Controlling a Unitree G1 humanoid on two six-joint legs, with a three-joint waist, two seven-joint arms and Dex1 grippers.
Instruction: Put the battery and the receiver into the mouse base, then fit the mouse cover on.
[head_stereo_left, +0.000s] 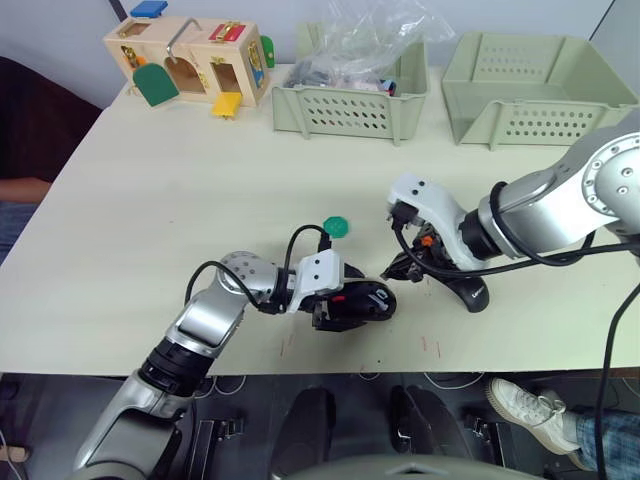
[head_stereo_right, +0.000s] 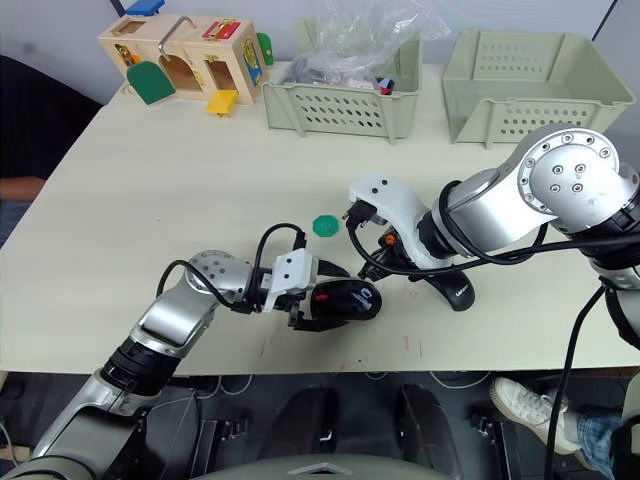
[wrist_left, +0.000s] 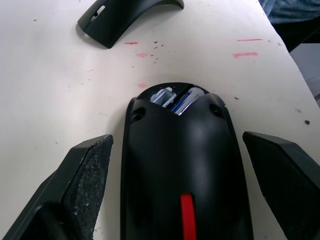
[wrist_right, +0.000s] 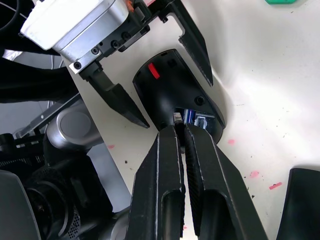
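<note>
Mouse base (wrist_left: 182, 185): between the wide-open left pincer (wrist_left: 182, 165) fingers, untouched, on the desk (head_stereo_left: 150, 220); light, rigid, slippery; brace by its flanks. Right pincer (wrist_right: 181, 134): pinched on a small receiver at its open bay, beside the battery (wrist_left: 186, 102). Mouse cover (wrist_left: 127, 20): beyond

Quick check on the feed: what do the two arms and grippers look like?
Both arms are silver-grey metal with black joints and looping black cables. Each wrist carries a white housing. The left gripper and right gripper each have two black wedge-shaped fingers with rough-textured inner faces. The right arm's large joint shows a ring of small bolts.
</note>
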